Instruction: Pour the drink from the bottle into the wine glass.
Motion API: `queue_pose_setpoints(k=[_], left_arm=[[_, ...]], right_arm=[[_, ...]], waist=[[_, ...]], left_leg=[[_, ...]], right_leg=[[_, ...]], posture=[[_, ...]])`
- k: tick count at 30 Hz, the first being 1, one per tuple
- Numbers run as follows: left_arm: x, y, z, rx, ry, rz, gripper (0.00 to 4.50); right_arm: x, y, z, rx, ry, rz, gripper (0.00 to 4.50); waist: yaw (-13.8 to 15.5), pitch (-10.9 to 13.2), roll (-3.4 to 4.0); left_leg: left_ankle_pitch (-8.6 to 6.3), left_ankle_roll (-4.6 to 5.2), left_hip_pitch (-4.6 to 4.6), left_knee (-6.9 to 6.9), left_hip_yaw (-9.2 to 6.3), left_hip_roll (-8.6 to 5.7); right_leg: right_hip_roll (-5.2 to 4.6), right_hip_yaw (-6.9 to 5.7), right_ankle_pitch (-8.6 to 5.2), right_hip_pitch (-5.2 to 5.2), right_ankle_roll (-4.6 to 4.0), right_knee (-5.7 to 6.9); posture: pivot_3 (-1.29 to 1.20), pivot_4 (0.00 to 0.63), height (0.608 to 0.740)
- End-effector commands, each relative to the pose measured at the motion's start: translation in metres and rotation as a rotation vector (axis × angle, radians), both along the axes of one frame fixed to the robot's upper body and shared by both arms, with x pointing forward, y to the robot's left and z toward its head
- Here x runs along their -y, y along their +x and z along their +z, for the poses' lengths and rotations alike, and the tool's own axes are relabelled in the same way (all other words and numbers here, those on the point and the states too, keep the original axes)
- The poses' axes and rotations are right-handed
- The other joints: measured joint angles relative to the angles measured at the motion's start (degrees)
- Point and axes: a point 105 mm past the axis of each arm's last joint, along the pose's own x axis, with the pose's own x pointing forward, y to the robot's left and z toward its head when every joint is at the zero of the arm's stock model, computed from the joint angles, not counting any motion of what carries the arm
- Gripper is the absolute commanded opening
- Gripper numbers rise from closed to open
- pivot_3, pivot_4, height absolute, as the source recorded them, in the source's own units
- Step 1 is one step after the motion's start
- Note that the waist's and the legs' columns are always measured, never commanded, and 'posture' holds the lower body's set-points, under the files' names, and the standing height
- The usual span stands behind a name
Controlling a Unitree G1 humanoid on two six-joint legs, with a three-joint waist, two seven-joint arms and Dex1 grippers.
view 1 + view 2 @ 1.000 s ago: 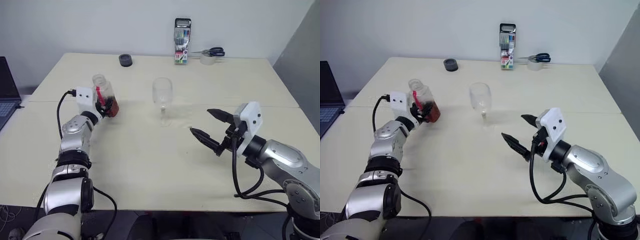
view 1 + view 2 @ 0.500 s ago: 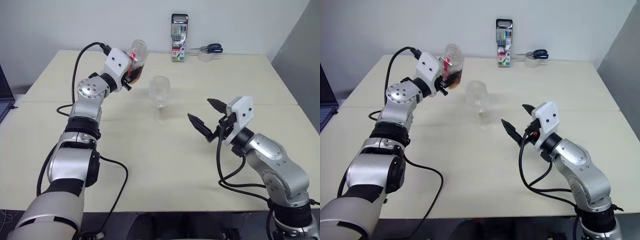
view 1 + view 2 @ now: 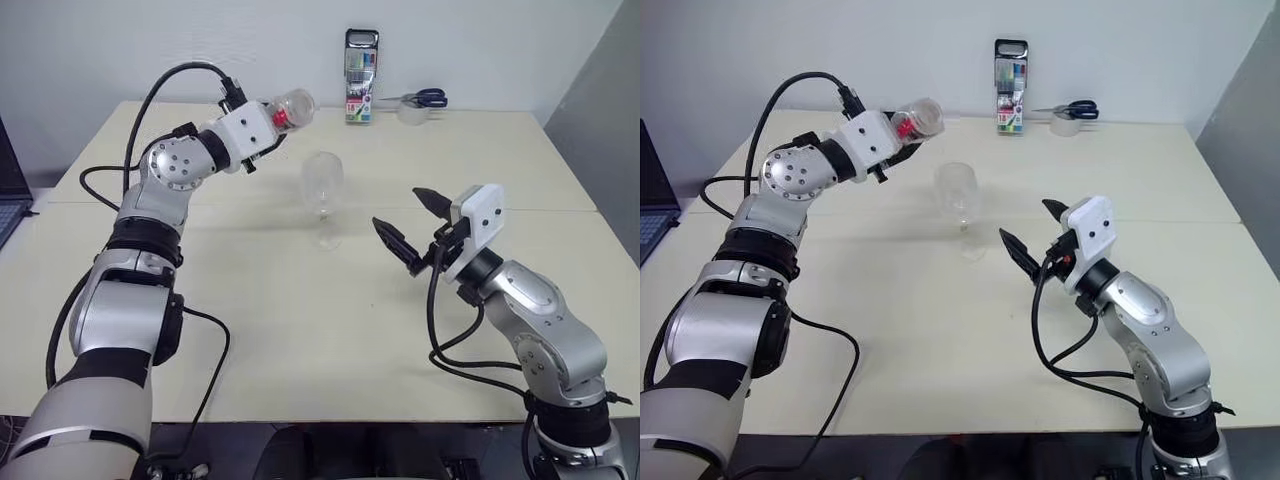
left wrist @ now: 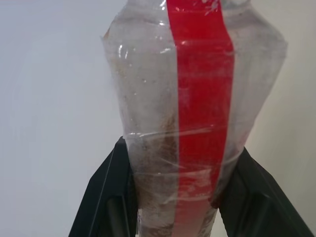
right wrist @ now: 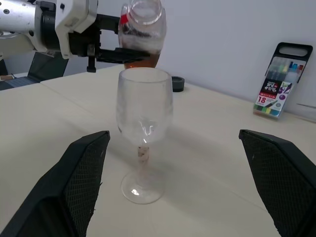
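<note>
The bottle [image 3: 285, 110] you hold tilted in the left gripper [image 3: 262, 128], above and beside the wine glass [image 3: 323, 196]; your right gripper [image 3: 407, 228] stands wide, empty.

Head eyes overlook table [image 3: 300, 300]; wrists view close along jaws.

I read this as an office or lab test room: a plain cream worktop [image 3: 300, 330] against a bare white wall, a laptop [image 3: 8, 190] at the frame's left edge, and a marker pack [image 3: 361, 76], scissors [image 3: 428, 97] and tape roll [image 3: 410, 113] along the top.
</note>
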Motion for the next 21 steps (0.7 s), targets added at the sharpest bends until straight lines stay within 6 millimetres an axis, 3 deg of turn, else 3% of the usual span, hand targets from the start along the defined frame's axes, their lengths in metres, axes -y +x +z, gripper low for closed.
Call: queue_pose_setpoints(k=[1,10,21], left_arm=[[0.0048,-0.0062,0.0391,0.150,0.053,-0.018,1.69],[0.0025,-0.0074,0.0445,0.229,0.221,0.001,1.69],[0.0023,-0.0056,0.0406,0.257,0.296,0.011,1.69]], right_arm=[[-0.0027,-0.0035,0.0132,0.060,0.013,0.012,4.50],[-0.0017,-0.0038,0.0104,0.053,0.013,0.011,4.50],[-0.0010,-0.0040,0.0105,0.053,0.021,0.003,4.50]], waist=[[0.09,0.00,-0.01],[0.02,0.00,0.00],[0.04,0.00,-0.01]], left_leg=[[0.00,0.00,0.00,0.05,-0.01,-0.01],[0.00,0.01,0.02,0.15,-0.02,-0.04],[0.00,0.01,0.00,0.17,-0.01,-0.04]], right_leg=[[0.00,-0.01,0.00,0.00,0.00,0.08],[0.00,0.01,0.00,-0.02,0.00,0.27],[-0.01,0.02,0.00,-0.07,0.00,0.30]], posture=[[0.00,0.150,0.740],[0.00,0.150,0.740],[0.00,0.150,0.740]])
